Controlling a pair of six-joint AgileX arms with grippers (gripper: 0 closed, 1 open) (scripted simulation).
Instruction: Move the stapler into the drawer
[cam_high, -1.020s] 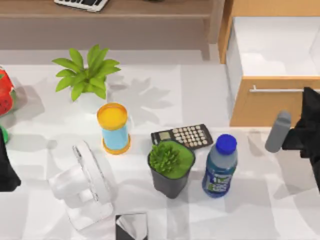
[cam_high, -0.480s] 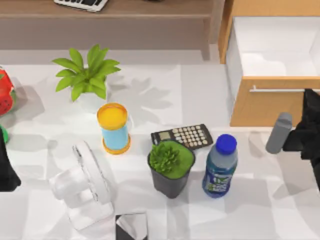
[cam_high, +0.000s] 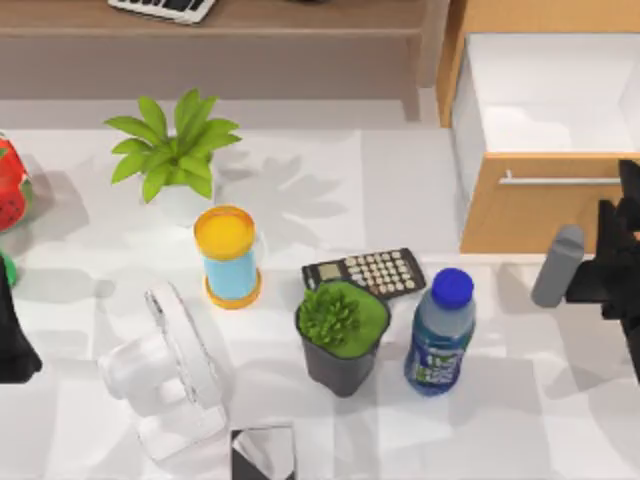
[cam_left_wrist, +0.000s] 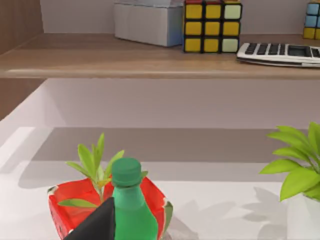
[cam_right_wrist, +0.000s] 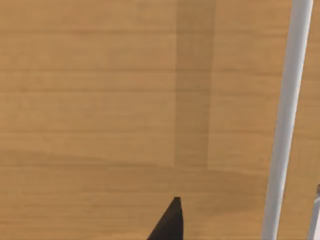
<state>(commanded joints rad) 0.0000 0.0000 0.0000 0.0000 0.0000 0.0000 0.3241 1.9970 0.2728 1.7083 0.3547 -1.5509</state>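
Right tool (cam_high: 600, 275) is sitting at the right edge of the top view and is grasping the stapler (cam_high: 556, 264) by one end. The stapler, a grey bar with a rounded top, is leaning out from the tool toward the left. It is hanging in front of the drawer (cam_high: 520, 210), just below the front panel, with its shadow lying apart from it on the worktop (cam_high: 400, 190).

The drawer is standing pulled out at the right rear of the worktop, showing its white inside. Its thin silver handle (cam_high: 560, 181) is running across the front panel, above the stapler. In the right wrist view, the wooden front panel (cam_right_wrist: 100, 100) is facing the camera at close range, with the handle (cam_right_wrist: 287, 120) crossing it.

A blue-capped bottle (cam_high: 440, 332) is standing near the stapler, to its left. A calculator (cam_high: 378, 271) is lying just behind a small plant in a dark pot (cam_high: 340, 335). Farther left, a yellow-topped canister (cam_high: 230, 257), a leafy plant (cam_high: 172, 150) and a white fan (cam_high: 170, 365) are standing well apart from the drawer.

Left tool (cam_high: 12, 345) is resting at the left edge of the worktop; whether it is released or clenched cannot be told. Its wrist view is facing a green bottle (cam_left_wrist: 131, 210) and a brown shelf (cam_left_wrist: 125, 55).
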